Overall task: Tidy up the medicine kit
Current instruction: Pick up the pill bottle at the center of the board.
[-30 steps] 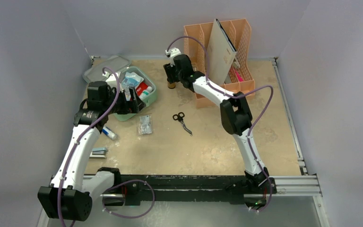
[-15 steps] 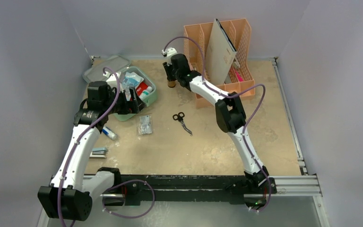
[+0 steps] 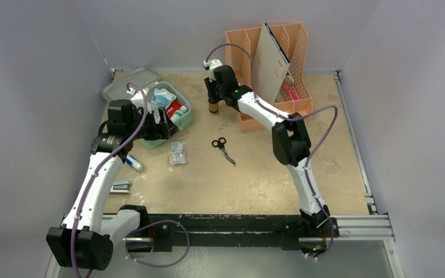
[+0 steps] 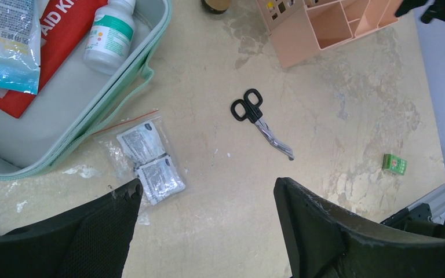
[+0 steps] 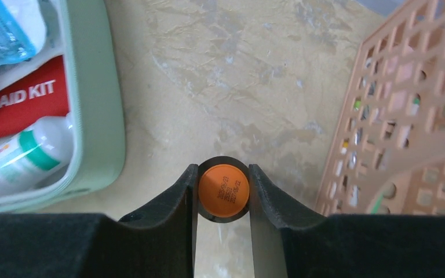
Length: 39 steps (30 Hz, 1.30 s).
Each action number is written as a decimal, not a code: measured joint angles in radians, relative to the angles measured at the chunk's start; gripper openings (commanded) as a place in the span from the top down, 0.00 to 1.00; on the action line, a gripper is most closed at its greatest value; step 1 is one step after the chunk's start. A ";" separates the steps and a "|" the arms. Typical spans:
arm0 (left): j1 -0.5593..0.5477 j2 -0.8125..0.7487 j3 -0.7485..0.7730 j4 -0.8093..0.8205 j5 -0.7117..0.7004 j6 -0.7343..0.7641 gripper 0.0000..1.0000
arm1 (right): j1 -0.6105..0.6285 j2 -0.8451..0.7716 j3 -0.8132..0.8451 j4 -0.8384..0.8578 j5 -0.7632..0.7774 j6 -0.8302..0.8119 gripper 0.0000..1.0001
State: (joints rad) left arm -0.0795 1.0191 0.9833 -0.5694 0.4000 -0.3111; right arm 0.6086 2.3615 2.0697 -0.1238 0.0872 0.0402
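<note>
Overhead camera down on whole table (image 3: 255, 179), left wrist above scissors (image 4: 255, 116), right wrist close over bottle (image 5: 224, 189), all sharing green case (image 5: 95, 116).

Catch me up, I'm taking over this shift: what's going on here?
The right gripper is closed on a small orange-capped bottle between the open medicine kit and the peach file organizer. The left gripper hangs open beside the kit, above a bag of sachets. Black scissors lie loose on the table.

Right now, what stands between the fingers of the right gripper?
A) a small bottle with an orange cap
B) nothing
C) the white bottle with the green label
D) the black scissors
A: in the right wrist view, the right gripper clamps the orange-capped bottle on both sides.
</note>
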 measured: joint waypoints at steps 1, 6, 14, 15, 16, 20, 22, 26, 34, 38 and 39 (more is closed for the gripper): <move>0.000 0.000 0.000 0.000 0.002 0.000 0.19 | 0.000 -0.029 -0.024 -0.010 -0.001 0.010 0.90; 0.000 0.006 0.000 0.013 0.035 -0.003 0.20 | 0.000 -0.216 -0.157 -0.045 -0.026 0.057 0.91; 0.000 0.016 -0.021 0.087 0.150 -0.023 0.24 | 0.000 -0.556 -0.417 -0.084 -0.134 0.184 0.91; 0.000 0.022 -0.024 0.098 0.174 -0.030 0.24 | 0.000 -0.596 -0.456 -0.082 -0.158 0.206 0.91; 0.000 0.031 -0.029 0.115 0.208 -0.040 0.25 | 0.000 -0.637 -0.499 -0.080 -0.183 0.227 0.91; 0.000 0.085 -0.053 0.208 0.367 -0.099 0.25 | 0.000 -0.788 -0.683 -0.044 -0.294 0.333 0.90; -0.002 0.111 -0.066 0.256 0.438 -0.130 0.25 | 0.000 -0.848 -0.762 -0.018 -0.345 0.394 0.90; -0.024 0.159 -0.088 0.357 0.567 -0.196 0.24 | 0.000 -0.932 -0.871 0.050 -0.434 0.507 0.90; -0.154 0.192 -0.089 0.440 0.669 -0.249 0.26 | 0.000 -0.980 -0.912 0.198 -0.564 0.669 0.90; -0.208 0.192 -0.088 0.448 0.679 -0.254 0.34 | 0.000 -1.004 -0.924 0.246 -0.604 0.722 0.90; -0.215 0.192 -0.087 0.448 0.682 -0.255 0.35 | 0.000 -1.011 -0.927 0.254 -0.608 0.729 0.90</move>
State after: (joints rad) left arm -0.2947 1.2114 0.8963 -0.1211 1.0824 -0.5659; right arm 0.6090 1.3502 1.1423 0.1303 -0.5205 0.7696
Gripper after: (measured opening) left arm 0.691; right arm 0.340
